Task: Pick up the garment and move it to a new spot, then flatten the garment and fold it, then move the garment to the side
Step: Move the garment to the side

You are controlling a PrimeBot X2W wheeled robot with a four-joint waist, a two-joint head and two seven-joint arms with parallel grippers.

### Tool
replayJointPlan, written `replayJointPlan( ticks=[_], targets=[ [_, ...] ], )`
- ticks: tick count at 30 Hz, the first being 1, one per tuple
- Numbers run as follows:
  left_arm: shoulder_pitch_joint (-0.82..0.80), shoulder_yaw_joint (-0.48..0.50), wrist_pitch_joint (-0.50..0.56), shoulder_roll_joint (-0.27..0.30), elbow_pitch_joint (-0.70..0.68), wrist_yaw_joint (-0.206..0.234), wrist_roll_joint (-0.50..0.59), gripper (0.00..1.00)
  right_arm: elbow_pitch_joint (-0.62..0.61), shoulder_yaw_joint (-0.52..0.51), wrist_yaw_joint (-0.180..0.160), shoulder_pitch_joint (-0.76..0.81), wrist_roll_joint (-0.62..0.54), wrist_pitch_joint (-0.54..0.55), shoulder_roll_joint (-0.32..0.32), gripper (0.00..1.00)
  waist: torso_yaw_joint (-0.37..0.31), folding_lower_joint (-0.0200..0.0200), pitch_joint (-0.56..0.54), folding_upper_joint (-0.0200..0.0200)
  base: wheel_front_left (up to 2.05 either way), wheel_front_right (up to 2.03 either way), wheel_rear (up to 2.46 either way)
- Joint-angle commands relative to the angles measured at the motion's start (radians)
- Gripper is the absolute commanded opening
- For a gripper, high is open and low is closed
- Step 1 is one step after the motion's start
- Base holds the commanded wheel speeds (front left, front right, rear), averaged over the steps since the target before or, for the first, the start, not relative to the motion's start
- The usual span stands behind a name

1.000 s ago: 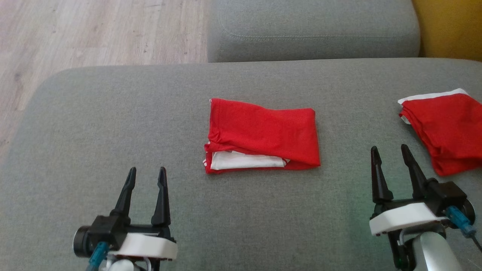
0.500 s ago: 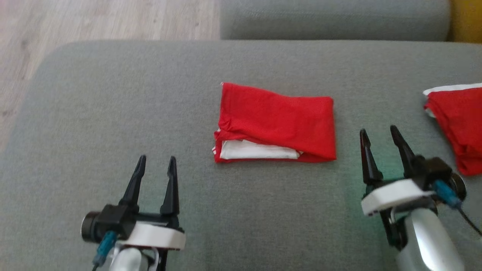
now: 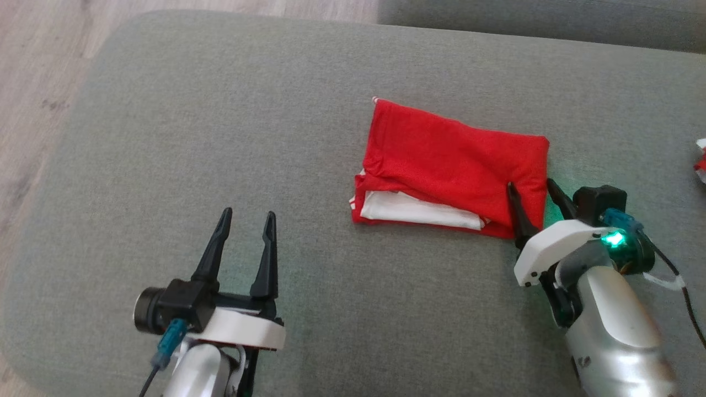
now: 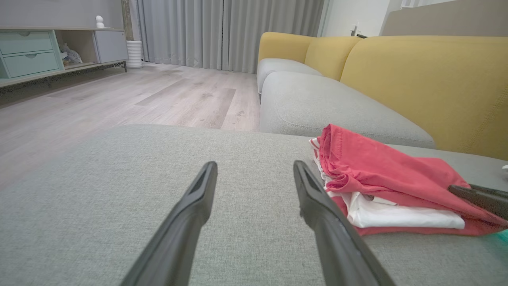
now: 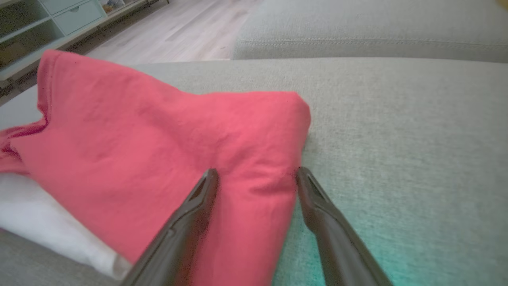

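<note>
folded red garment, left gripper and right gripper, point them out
folded red garment (image 3: 452,160), head view, middle of the red top layer
left gripper (image 3: 248,212), head view, midway between its fingertips
right gripper (image 3: 530,183), head view, midway between its fingertips

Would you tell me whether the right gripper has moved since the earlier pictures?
Yes: the right gripper has moved left onto the folded garment, its open jaws astride the right edge.

Red garment (image 3: 452,160) lay folded into a flat rectangle mid-cushion (image 3: 220,138), slightly skewed, white layer showing along its near edge, far-left corner raised.
</note>
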Motion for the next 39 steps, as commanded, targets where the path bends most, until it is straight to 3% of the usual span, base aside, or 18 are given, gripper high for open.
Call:
replayJointPlan(
  ticks=[1,9,10,12,18,27,32,39],
  targets=[
    [-0.041,0.020,-0.005,0.003,-0.024,0.007,-0.006,1.00,0.019,0.012,-0.001,-0.047,-0.007,0.009,0.001,1.00,0.011,-0.0002,0.003,-0.0001,0.00,0.00,0.00],
    [-0.036,0.010,-0.005,0.003,-0.018,0.009,-0.011,1.00,0.151,0.015,-0.001,-0.089,-0.027,0.026,0.001,1.00,0.018,-0.0002,-0.008,-0.0001,0.00,0.00,0.00],
    [-0.034,0.010,-0.005,0.003,-0.017,0.009,-0.011,1.00,0.165,0.023,-0.001,-0.092,-0.024,0.025,0.001,0.94,0.017,-0.0002,-0.012,-0.0001,0.00,0.00,0.00],
    [-0.031,0.012,-0.005,0.003,-0.015,0.008,-0.009,1.00,0.188,0.038,-0.001,-0.099,-0.019,0.017,0.001,0.00,0.013,-0.0002,-0.020,-0.0001,0.00,0.00,0.00],
    [-0.015,0.020,-0.005,0.003,-0.012,0.006,-0.001,1.00,0.219,0.067,-0.001,-0.116,-0.051,-0.034,0.001,0.00,-0.016,-0.0002,-0.059,-0.0001,0.00,0.00,0.00],
    [0.020,0.042,-0.005,0.003,-0.024,0.001,0.014,1.00,0.187,0.092,-0.001,-0.110,-0.226,-0.078,-0.016,0.00,-0.097,-0.0002,-0.124,-0.0001,0.00,0.00,0.00],
    [0.029,0.045,-0.005,0.003,-0.033,0.004,0.015,1.00,0.139,0.160,-0.001,-0.125,-0.269,-0.061,-0.122,0.00,-0.154,-0.0002,-0.128,-0.0001,0.00,0.00,0.00],
    [0.007,0.041,-0.005,0.003,-0.047,0.007,0.008,1.00,0.048,0.289,-0.001,-0.176,-0.213,0.012,-0.340,0.00,-0.214,-0.0002,-0.081,-0.0001,0.00,0.00,0.00]
  ],
)
